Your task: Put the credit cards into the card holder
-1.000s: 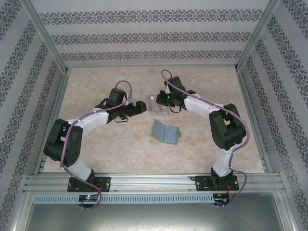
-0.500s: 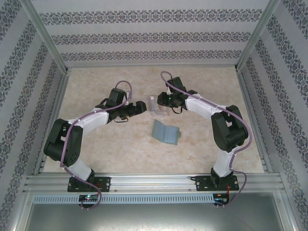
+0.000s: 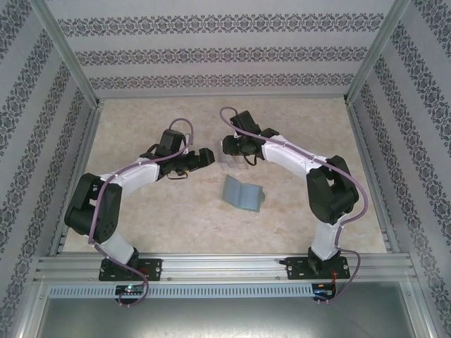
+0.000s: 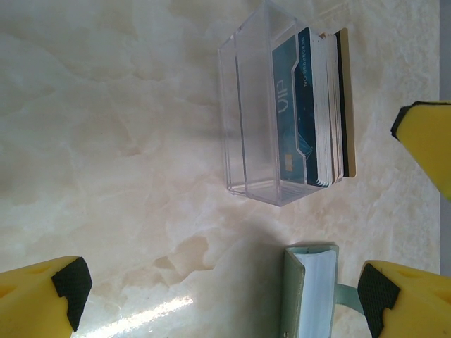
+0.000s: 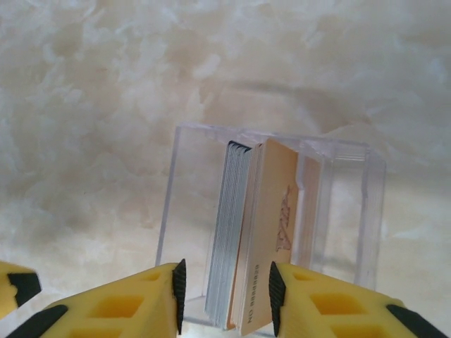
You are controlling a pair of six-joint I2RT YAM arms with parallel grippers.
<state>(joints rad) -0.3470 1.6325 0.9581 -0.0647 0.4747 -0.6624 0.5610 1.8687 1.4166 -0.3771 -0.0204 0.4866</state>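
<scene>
The credit cards [image 5: 246, 232] already stand on edge as a stack inside the clear card holder [image 5: 345, 204], at the centre of the right wrist view, the outer tan one leaning a little. It looks to me like the letting-go part of the job. The right gripper [image 5: 225, 296] straddles the stack from the lower edge of the frame, jaws partly apart with a gap showing on the left side, so nothing is clamped. Next it wants a straight lift away without catching that tan card. The left gripper [image 4: 220, 285] hangs wide open and empty over the table [image 4: 106, 141] beside the holder, the sage-green wallet [image 4: 310, 292] at lower right.
</scene>
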